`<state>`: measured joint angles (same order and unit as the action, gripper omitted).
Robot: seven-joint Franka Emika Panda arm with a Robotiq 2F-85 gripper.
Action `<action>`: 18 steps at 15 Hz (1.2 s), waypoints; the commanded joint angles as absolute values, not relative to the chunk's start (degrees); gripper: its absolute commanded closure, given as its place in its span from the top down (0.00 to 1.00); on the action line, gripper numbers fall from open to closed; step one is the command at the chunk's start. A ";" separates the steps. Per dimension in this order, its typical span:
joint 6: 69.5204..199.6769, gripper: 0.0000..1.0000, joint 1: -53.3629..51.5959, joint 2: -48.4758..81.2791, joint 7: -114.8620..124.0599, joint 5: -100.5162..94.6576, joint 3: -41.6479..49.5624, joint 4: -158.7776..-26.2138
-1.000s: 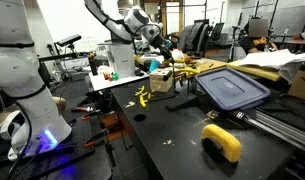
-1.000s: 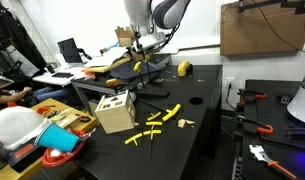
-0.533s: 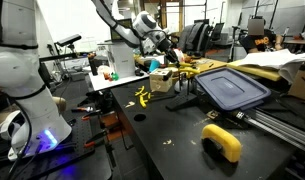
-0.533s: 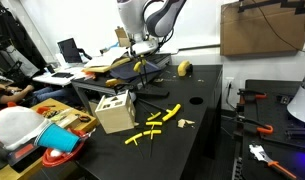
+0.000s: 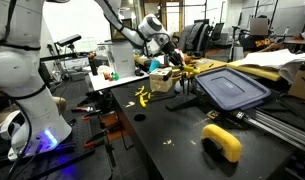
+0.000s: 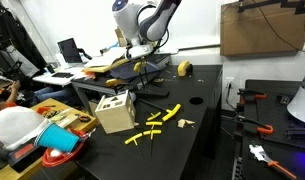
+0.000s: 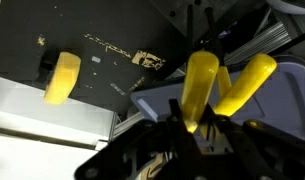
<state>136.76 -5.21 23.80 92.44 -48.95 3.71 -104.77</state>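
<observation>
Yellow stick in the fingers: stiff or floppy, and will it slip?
Probably stiff: the yellow stick stands straight out from the fingers with no sag. Likely light, as it is slim. Its smooth, rounded surface may let it pivot or slide in the grip.

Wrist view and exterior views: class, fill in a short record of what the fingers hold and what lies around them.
fingers: shut on a yellow stick
beside it: second yellow stick, grip on it unclear
close by: grey-blue lid
on the black table: yellow block, loose yellow sticks, wooden box
</observation>
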 commanded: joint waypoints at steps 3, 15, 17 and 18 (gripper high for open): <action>131.54 0.06 -7.38 26.73 94.19 -47.74 4.65 -99.97; 129.81 0.06 -9.04 29.30 95.55 -48.69 5.47 -96.54; 129.86 0.06 -8.90 29.58 95.14 -48.30 5.31 -96.53; 129.88 0.06 -8.87 29.80 95.08 -48.22 5.29 -96.54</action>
<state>131.49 -7.95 29.24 93.90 -48.20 4.49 -98.02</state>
